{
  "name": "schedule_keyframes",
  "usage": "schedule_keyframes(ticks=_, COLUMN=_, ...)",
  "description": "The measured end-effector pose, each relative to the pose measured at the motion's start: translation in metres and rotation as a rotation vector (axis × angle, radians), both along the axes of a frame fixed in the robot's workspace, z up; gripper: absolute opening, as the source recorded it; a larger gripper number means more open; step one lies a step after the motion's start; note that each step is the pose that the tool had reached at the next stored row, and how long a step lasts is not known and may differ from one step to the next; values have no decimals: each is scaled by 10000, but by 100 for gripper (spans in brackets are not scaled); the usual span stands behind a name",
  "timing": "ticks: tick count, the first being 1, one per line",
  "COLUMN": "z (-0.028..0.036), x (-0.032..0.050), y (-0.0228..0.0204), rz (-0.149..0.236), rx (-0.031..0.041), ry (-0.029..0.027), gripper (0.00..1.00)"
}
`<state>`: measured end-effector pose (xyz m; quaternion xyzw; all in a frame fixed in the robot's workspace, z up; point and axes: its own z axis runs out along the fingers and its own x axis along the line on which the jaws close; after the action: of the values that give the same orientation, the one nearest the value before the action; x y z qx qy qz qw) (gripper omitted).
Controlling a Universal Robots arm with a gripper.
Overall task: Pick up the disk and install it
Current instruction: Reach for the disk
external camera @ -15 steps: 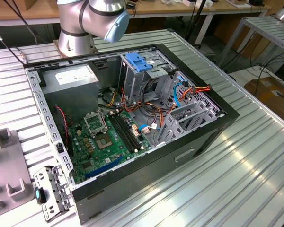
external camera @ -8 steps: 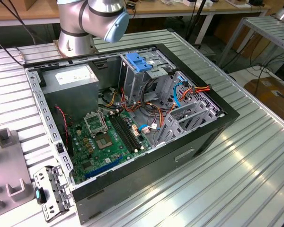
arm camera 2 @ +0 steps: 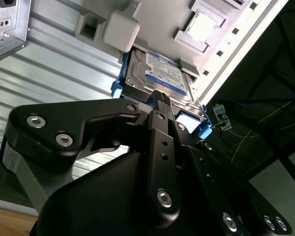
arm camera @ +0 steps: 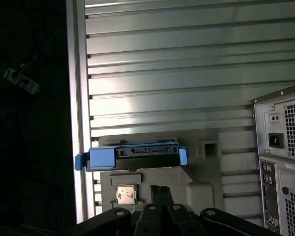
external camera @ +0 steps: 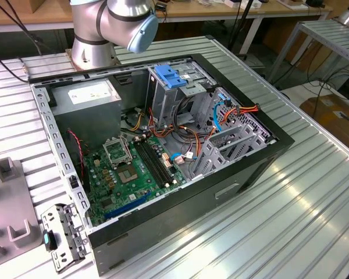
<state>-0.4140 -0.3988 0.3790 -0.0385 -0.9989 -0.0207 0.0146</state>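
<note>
The disk (arm camera: 132, 152) is a flat dark drive in bright blue rails with blue end tabs. It rests in a slot of a grey fixture plate (arm camera: 201, 167) on the ribbed metal table, close to the table's edge. In the second wrist view the disk (arm camera 2: 157, 73) shows its labelled top face. My gripper (arm camera: 160, 189) hovers just short of the disk, apart from it, with its black fingers together and nothing between them. The same gripper (arm camera 2: 160, 96) points at the disk's near edge in the second wrist view.
An open computer case (external camera: 163, 145) lies on the table, with a pale-blue plate (external camera: 171, 75) over its drive cage and loose cables beside it. The case's rear panel (arm camera: 285, 162) stands near the fixture. A square chip (arm camera: 125, 193) sits on the fixture. The table edge (arm camera: 71, 98) drops to dark floor.
</note>
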Motion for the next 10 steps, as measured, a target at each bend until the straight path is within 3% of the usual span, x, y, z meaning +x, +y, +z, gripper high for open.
schedule_keyframes(ticks=6, z=0, x=-32, y=0, rz=-1, rx=-1, ry=1, gripper=11)
schedule_keyframes(ticks=10, z=0, x=-133, y=0, rz=0, rx=0, ry=0, gripper=11)
